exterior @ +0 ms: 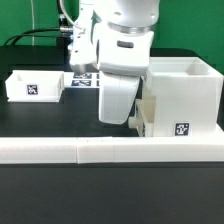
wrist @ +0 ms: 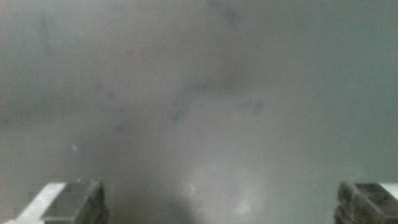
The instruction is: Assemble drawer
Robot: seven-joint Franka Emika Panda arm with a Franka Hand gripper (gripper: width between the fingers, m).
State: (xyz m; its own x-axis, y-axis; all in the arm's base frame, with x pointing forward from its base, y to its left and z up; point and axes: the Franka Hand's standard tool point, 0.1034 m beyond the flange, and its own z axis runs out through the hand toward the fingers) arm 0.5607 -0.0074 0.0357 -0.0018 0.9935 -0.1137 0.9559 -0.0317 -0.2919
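Note:
The large white drawer housing (exterior: 186,92) stands at the exterior view's right, with a tag low on its front. One small open-top tray (exterior: 34,86) with a tag stands at the exterior view's left. The housing's own drawer is at its left side, partly hidden by my hand. My gripper (exterior: 124,118) is low beside this drawer, its fingertips hidden in this view. In the wrist view a blurred grey-white surface (wrist: 196,90) fills the picture very close up. My gripper (wrist: 222,205) is there too, its fingers (wrist: 68,202) wide apart at the edges, holding nothing.
A long low white L-shaped bar (exterior: 100,150) runs along the front of the black table. The marker board (exterior: 84,80) lies behind my arm. Cables hang at the back left.

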